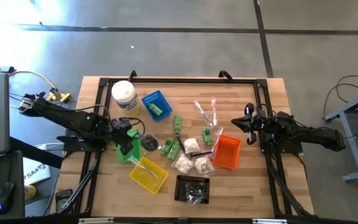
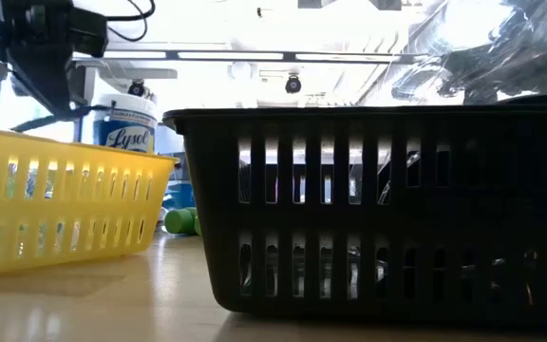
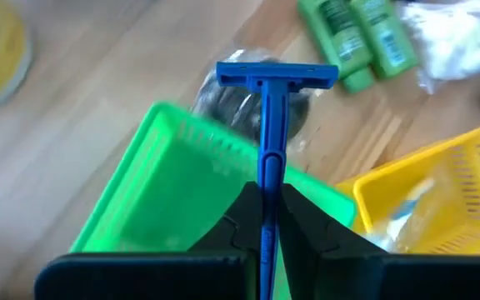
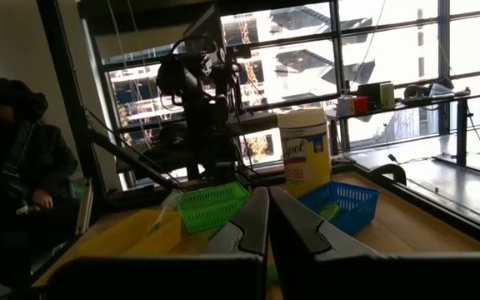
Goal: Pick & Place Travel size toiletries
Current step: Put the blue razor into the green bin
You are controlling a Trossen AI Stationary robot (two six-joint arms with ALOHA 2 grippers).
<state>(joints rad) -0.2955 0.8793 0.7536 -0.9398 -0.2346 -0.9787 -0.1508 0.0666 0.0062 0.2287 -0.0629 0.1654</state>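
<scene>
The left gripper, left of centre in the high view, clamps a blue razor above the green basket; the right gripper waits closed and empty at right.

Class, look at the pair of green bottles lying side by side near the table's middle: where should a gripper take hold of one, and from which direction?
Judging by their pose, grip a green bottle across its body, coming straight down from above. Both lie flat and touch, so pick the outer side; the white packets crowd one end.

Left end effector over green basket
</scene>
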